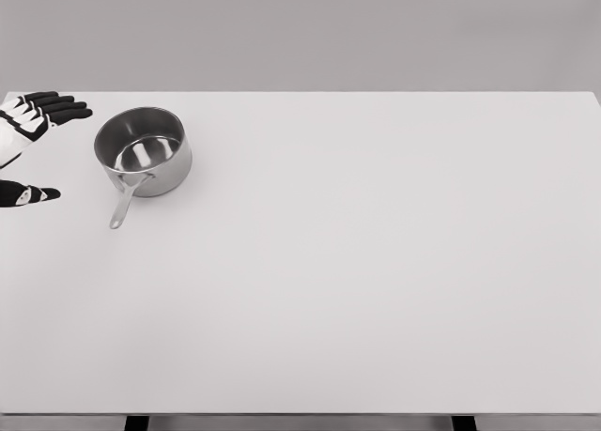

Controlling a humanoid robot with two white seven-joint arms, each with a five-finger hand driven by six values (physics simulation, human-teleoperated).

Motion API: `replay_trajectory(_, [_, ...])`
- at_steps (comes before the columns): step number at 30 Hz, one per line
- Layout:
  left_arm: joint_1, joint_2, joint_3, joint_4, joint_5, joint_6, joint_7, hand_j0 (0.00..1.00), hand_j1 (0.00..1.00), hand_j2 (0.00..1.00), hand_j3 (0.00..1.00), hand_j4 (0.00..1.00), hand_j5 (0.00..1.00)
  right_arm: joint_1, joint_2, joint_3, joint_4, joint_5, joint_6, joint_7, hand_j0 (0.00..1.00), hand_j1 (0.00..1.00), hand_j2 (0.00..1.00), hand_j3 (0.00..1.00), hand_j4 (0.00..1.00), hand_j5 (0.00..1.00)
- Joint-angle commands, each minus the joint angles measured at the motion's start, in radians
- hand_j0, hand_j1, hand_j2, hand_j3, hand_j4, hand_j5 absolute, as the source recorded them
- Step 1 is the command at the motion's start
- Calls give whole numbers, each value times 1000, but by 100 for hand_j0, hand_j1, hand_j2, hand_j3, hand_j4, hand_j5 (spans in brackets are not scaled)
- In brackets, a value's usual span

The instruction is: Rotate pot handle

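1 left hand (pixel 33 135), fingers spread wide, beside pot (pixel 144 151) near table (pixel 376 281) left edge.

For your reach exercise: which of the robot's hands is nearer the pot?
Left. The left hand hovers open just left of the pot, not touching it. The right hand is out of view.

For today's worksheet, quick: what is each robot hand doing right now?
Left hand: open, fingers spread, holding nothing, beside the pot.
Right hand: not in view.
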Motion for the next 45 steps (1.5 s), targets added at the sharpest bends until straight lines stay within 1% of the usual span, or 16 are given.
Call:
replay_trajectory(1, [0,1,0,-1,6,1,0,100,100,100,100,100,100,0,0,8,2,-1,2,-6,100,100,100,100,100,100])
replay_trajectory(6, [-6,1,0,-2,3,1,-2,100,100,100,100,100,100,2,0,3,4,-5,2,-3,100,100,100,100,100,100])
replay_trajectory(9, [-37,-2,-7,-24,1,1,-3,100,100,100,100,100,100,2,0,-5,-2,-4,0,0,100,100,100,100,100,100])
replay_trajectory(11, [-63,-2,-52,-27,-8,1,-6,100,100,100,100,100,100,2,0,-2,-2,-4,0,0,100,100,100,100,100,100])
replay_trajectory(12, [-103,-23,-115,-27,-48,1,-6,100,100,100,100,100,100,2,0,0,-1,-5,0,0,100,100,100,100,100,100])
replay_trajectory(13, [-126,-42,-139,-27,-62,1,-6,100,100,100,100,100,100,2,0,0,-2,-5,0,0,100,100,100,100,100,100])
replay_trajectory(15, [-224,-86,-250,-25,-121,1,-8,100,100,100,100,100,100,2,0,0,-2,-5,0,0,100,100,100,100,100,100])
replay_trajectory(17, [-313,-100,-346,-30,-123,1,-8,100,100,100,100,100,100,2,0,0,-2,-5,0,0,100,100,100,100,100,100])
replay_trajectory(18, [-336,-102,-385,-33,-123,1,-9,100,100,100,100,100,100,2,0,0,-2,-5,0,0,100,100,100,100,100,100])
replay_trajectory(19, [-347,-103,-396,-43,-123,1,-9,100,100,100,100,100,100,2,0,0,-2,-5,0,0,100,100,100,100,100,100])
replay_trajectory(22, [-350,-126,-417,-60,-137,1,-8,100,100,100,100,100,100,2,0,0,-2,-4,0,0,100,100,100,100,100,100])
replay_trajectory(26, [-350,-188,-434,-67,-203,1,-9,100,100,100,100,100,100,2,0,0,-2,-5,0,0,100,100,100,100,100,100])
replay_trajectory(32, [-356,-289,-451,-44,-391,1,-5,100,100,100,100,100,100,2,0,0,-2,-5,0,0,100,100,100,100,100,100])
replay_trajectory(33, [-354,-293,-451,-19,-411,1,-3,100,100,100,100,100,100,2,0,0,-2,-4,0,0,100,100,100,100,100,100])
replay_trajectory(38, [-377,-303,-442,65,-437,1,0,100,100,100,100,100,100,2,0,0,-2,-5,0,0,100,100,100,100,100,100])
replay_trajectory(45, [-371,-298,-437,76,-447,1,27,100,100,100,100,100,100,2,0,0,-2,-4,0,0,100,100,100,100,100,100])
